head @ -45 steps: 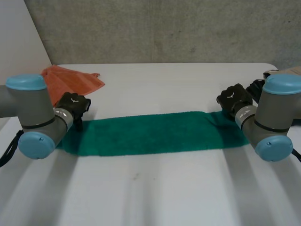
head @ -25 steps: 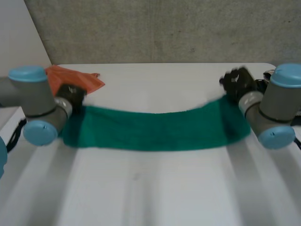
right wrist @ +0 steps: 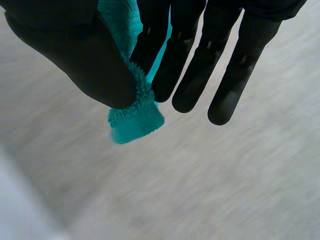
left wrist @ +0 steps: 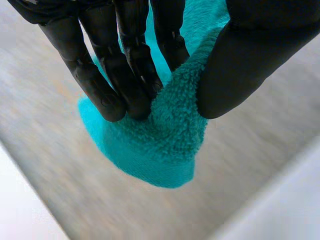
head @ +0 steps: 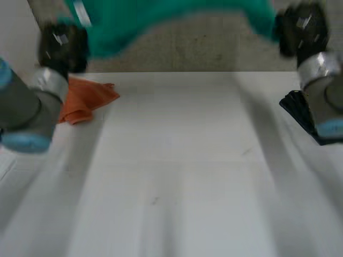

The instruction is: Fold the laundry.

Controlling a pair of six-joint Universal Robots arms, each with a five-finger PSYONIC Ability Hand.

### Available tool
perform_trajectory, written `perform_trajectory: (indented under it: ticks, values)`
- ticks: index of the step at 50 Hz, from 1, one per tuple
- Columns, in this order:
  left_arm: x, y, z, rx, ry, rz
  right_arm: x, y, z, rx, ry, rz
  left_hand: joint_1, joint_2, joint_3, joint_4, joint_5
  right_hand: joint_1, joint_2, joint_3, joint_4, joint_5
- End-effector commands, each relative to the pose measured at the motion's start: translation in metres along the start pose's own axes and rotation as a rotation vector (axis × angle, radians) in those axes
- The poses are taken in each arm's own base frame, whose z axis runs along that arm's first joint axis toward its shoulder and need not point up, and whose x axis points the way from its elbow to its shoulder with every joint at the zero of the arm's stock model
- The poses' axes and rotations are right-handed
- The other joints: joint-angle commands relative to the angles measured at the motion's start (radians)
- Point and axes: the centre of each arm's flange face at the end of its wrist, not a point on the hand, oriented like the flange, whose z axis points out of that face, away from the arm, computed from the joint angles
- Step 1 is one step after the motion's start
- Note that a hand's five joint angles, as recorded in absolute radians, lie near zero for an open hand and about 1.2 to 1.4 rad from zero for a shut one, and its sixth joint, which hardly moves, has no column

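High over the white table (head: pixel 171 176), fluffy teal towel (head: pixel 123 21), its ends pinched by left hand (head: pixel 61 45) and right hand (head: pixel 302 28).

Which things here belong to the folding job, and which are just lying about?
In the job: green towel, held above the white table; left hand, pinching one end; right hand, pinching the other end.
Lying about: orange cloth, crumpled at the table's far left corner, untouched; flat black object at the table's right edge.
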Motion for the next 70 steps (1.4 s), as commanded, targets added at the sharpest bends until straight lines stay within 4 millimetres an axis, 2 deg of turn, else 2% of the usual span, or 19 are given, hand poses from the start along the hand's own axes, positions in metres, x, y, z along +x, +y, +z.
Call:
perform_trajectory:
  ticks: [1, 4, 7, 10, 13, 17, 20, 27, 29, 30, 32, 35, 36, 41, 45, 48, 53, 63, 70]
  values:
    - [0.043, 0.093, -0.047, -0.215, 0.157, 0.049, -0.043, 0.085, -0.066, -0.328, -0.212, -0.038, 0.232, 0.197, 0.204, 0.197, 0.251, 0.269, 0.210, 0.203, 0.197, 0.223]
    - [0.048, 0.124, -0.070, -0.338, 0.191, 0.099, -0.048, 0.109, -0.095, -0.469, -0.283, -0.097, 0.232, 0.197, 0.204, 0.197, 0.251, 0.269, 0.210, 0.203, 0.197, 0.223]
    - [0.048, 0.134, -0.089, -0.428, 0.228, 0.149, -0.043, 0.123, -0.114, -0.563, -0.333, -0.156, 0.232, 0.197, 0.204, 0.197, 0.251, 0.269, 0.210, 0.203, 0.197, 0.223]
    - [0.045, 0.129, -0.101, -0.476, 0.257, 0.198, -0.039, 0.131, -0.127, -0.619, -0.378, -0.215, 0.232, 0.197, 0.204, 0.197, 0.251, 0.269, 0.210, 0.203, 0.197, 0.223]
    - [0.038, 0.107, -0.107, -0.473, 0.254, 0.223, -0.036, 0.133, -0.133, -0.643, -0.388, -0.256, 0.232, 0.197, 0.204, 0.197, 0.251, 0.269, 0.210, 0.203, 0.197, 0.223]
    - [0.029, 0.081, -0.113, -0.471, 0.228, 0.209, -0.026, 0.113, -0.134, -0.650, -0.374, -0.256, 0.232, 0.197, 0.204, 0.197, 0.251, 0.269, 0.210, 0.203, 0.197, 0.223]
    - [0.028, 0.071, -0.126, -0.512, 0.248, 0.201, -0.024, 0.099, -0.141, -0.684, -0.399, -0.250, 0.232, 0.197, 0.204, 0.197, 0.251, 0.269, 0.210, 0.203, 0.197, 0.223]
    - [0.024, 0.063, -0.144, -0.604, 0.301, 0.210, -0.008, 0.075, -0.159, -0.827, -0.448, -0.266, 0.232, 0.197, 0.204, 0.197, 0.251, 0.269, 0.210, 0.203, 0.197, 0.223]
    - [0.025, 0.060, -0.146, -0.618, 0.328, 0.214, -0.006, 0.069, -0.162, -0.860, -0.458, -0.276, -0.262, -0.296, -0.290, -0.296, -0.242, -0.272, -0.331, -0.338, -0.344, -0.318]
    - [0.025, 0.059, -0.145, -0.615, 0.333, 0.214, -0.005, 0.068, -0.161, -0.863, -0.454, -0.278, -0.514, -0.549, -0.542, -0.549, -0.494, -0.472, -0.531, -0.538, -0.544, -0.518]
    - [0.023, 0.055, -0.137, -0.585, 0.334, 0.220, -0.003, 0.063, -0.153, -0.834, -0.419, -0.293, -0.955, -0.989, -0.983, -0.989, -0.935, -0.688, -0.746, -0.754, -0.760, -0.733]
    - [0.019, 0.052, -0.123, -0.553, 0.321, 0.218, -0.006, 0.057, -0.143, -0.784, -0.387, -0.291, -0.990, -1.025, -1.018, -1.025, -0.970, -0.715, -0.773, -0.781, -0.787, -0.761]
    - [0.013, 0.050, -0.112, -0.539, 0.293, 0.211, -0.008, 0.052, -0.137, -0.755, -0.366, -0.277, -0.987, -1.021, -1.014, -1.021, -0.967, -0.732, -0.791, -0.799, -0.804, -0.778]
    - [-0.003, 0.051, -0.087, -0.565, 0.208, 0.103, -0.015, 0.044, -0.129, -0.705, -0.334, -0.224, -0.931, -0.965, -0.959, -0.965, -0.911, -0.735, -0.794, -0.802, -0.808, -0.781]
    - [-0.007, 0.064, -0.075, -0.662, 0.189, -0.038, -0.025, 0.043, -0.129, -0.689, -0.347, -0.207, -0.722, -0.757, -0.750, -0.757, -0.703, -0.733, -0.791, -0.799, -0.805, -0.778]
    - [-0.002, 0.079, -0.075, -0.773, 0.201, -0.120, -0.034, 0.046, -0.131, -0.687, -0.366, -0.201, -0.588, -0.622, -0.615, -0.622, -0.568, -0.733, -0.791, -0.799, -0.805, -0.778]
    - [0.005, 0.100, -0.077, -0.885, 0.226, -0.138, -0.042, 0.049, -0.134, -0.683, -0.383, -0.201, -0.543, -0.578, -0.571, -0.578, -0.523, -0.727, -0.785, -0.793, -0.799, -0.772]
    - [0.011, 0.119, -0.075, -0.856, 0.214, -0.056, -0.046, 0.051, -0.139, -0.674, -0.382, -0.199, -0.707, -0.742, -0.735, -0.742, -0.688, -0.721, -0.779, -0.787, -0.793, -0.767]
    - [0.017, 0.128, -0.074, -0.837, 0.231, -0.017, -0.044, 0.051, -0.140, -0.673, -0.376, -0.200, -0.629, -0.663, -0.657, -0.663, -0.609, -0.721, -0.779, -0.787, -0.793, -0.767]
